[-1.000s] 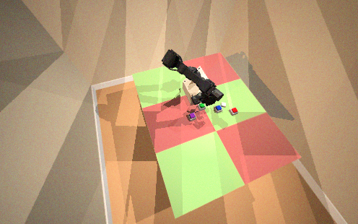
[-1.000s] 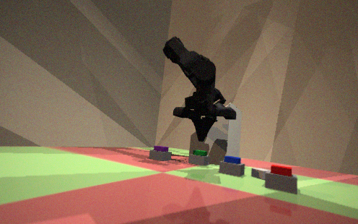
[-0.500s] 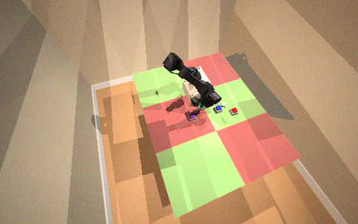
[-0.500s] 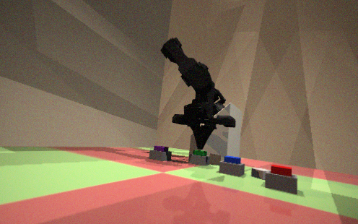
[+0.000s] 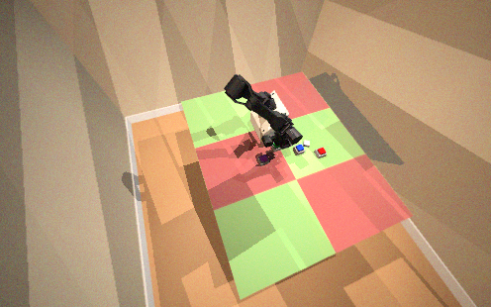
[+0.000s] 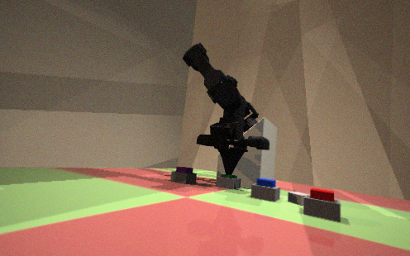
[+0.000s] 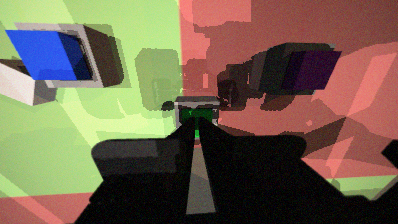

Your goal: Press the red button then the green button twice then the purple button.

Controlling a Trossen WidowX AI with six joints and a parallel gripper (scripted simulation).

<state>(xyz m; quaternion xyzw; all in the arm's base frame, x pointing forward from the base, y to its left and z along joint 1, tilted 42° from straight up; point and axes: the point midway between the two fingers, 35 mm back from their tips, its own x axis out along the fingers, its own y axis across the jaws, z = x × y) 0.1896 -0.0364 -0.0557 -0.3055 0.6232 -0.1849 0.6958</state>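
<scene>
My gripper [image 6: 230, 174] [image 7: 196, 120] is shut and empty, pointing down with its tips on the cap of the green button [image 6: 222, 182] [image 7: 189, 114]. The green cap shows only as a thin strip above its grey housing in the exterior view, lower than the other caps; in the top view the arm mostly hides it. The purple button [image 5: 263, 158] [image 6: 184, 169] [image 7: 314, 70] stands in shadow to one side of the gripper, untouched. The red button [image 5: 321, 152] [image 6: 321, 194] stands farther off on the other side, its cap up; it is outside the wrist view.
A blue button [image 5: 299, 148] [image 6: 266, 182] [image 7: 40, 52] stands between the green and red buttons. A small white block [image 5: 307, 144] [image 6: 295, 197] [image 7: 17, 86] lies beside the blue button. The pale arm base [image 6: 269, 149] stands behind the green button.
</scene>
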